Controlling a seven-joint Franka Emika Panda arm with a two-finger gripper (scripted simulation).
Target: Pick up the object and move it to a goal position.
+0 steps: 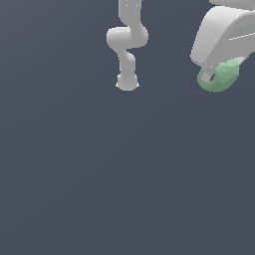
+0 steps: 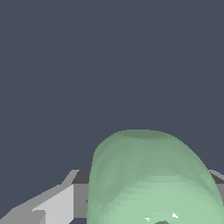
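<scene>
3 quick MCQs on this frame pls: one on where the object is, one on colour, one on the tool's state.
1. Where is the object in the exterior view?
A. Upper corner on that view's right
B. Centre
C. Lower corner on that view's left

2. What colour is the object?
A. Red
B. Pale green
C. Yellow

3. What is the tool doing?
A. Open, far from the object
B. Out of view
C. Shut on the object

Key:
1. A: the object sits at the tool high on that side.
2. B: both views show it mint green.
3. C: a finger presses its face, and in the wrist view it fills the space between the fingers.
</scene>
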